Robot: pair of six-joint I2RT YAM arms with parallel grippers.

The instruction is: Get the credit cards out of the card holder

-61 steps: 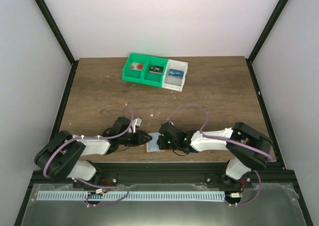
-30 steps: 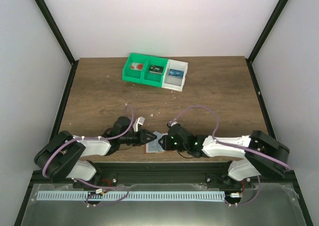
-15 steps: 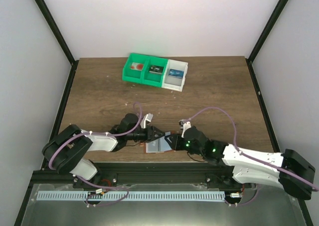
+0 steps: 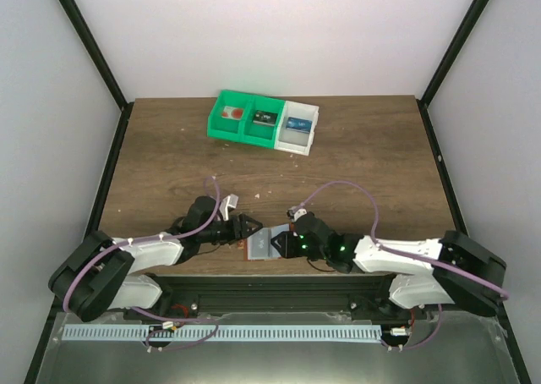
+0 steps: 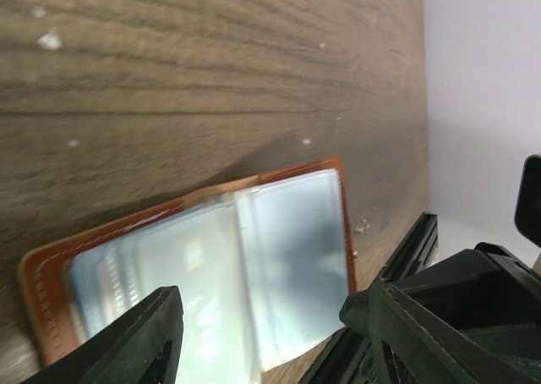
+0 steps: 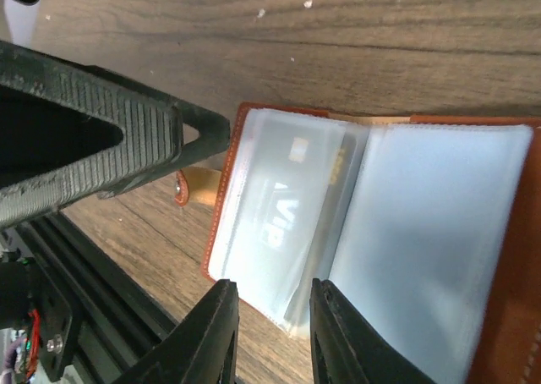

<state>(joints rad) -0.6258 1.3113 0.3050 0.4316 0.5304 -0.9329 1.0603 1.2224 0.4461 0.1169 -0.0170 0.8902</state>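
Left tool: Our left tool (image 5: 259, 304) is part open and holds nothing. It sits low over the surface (image 4: 169, 164), just beside the left end of the card holder.
Card holder: The card holder (image 4: 264, 247) lies open and flat at the near edge of the surface, between our two tools. We see its brown rim and its pale see-through pockets facing up.
Bin: The green and white bin (image 4: 241, 136) is at the far side, well apart from the card holder.
Pale card: One pale card (image 6: 272, 219) with letters on it sits inside the left pocket. We cannot see a second card in these views.
Right tool: Our right tool (image 6: 272, 293) is over the near edge of the pockets. Its fingers are close together with a small gap. They do not pinch a pocket edge.
Done: The card holder is open and both tools are right by it.
Left to do: We think no card is out yet. We need to grip the pale card, slide it out, then look for the other one.
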